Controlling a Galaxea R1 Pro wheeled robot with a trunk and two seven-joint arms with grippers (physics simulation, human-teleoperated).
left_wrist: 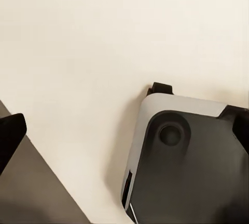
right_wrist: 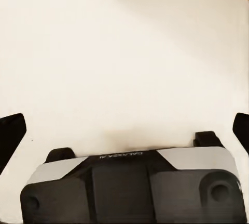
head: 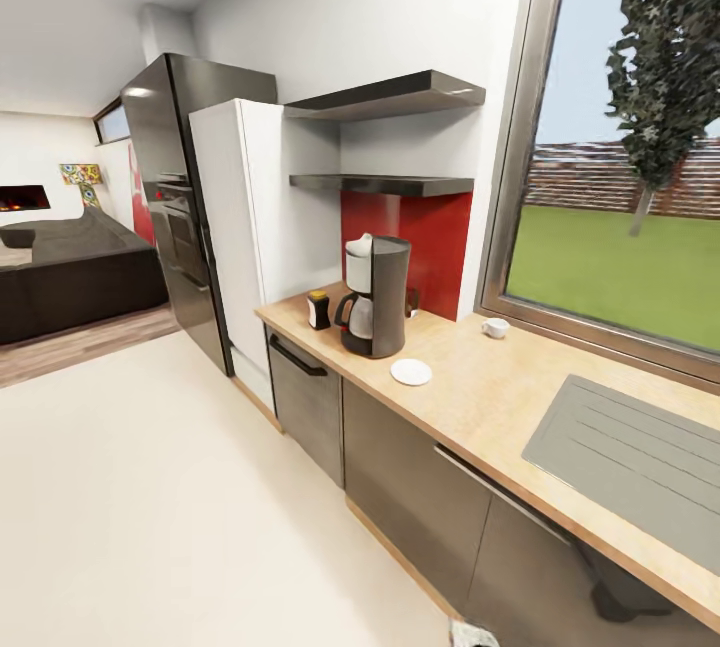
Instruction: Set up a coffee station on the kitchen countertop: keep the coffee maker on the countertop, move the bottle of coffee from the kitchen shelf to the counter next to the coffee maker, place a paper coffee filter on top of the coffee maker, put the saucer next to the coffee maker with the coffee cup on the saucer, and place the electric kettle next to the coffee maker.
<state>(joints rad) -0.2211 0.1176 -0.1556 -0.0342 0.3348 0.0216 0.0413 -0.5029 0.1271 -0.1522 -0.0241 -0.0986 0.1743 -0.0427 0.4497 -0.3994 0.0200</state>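
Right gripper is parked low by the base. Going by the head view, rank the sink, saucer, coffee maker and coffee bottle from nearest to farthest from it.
1. Sink: nearest, at the view's lower right.
2. Saucer: further along, just short of the machine.
3. Coffee maker: behind the saucer.
4. Bottle of coffee: farthest, just past the machine.

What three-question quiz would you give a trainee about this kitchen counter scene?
1. True or false: the small white cup stands on the flat round white saucer.
2. In the head view, what stands on the light-wood countertop just left of the black drip coffee maker? A: the dark bottle with yellow cap. B: a white paper cone. C: a red kettle.
3. Fill in: the cup stands close under the ____.
Key: 1 false, they are apart; 2 A; 3 window.
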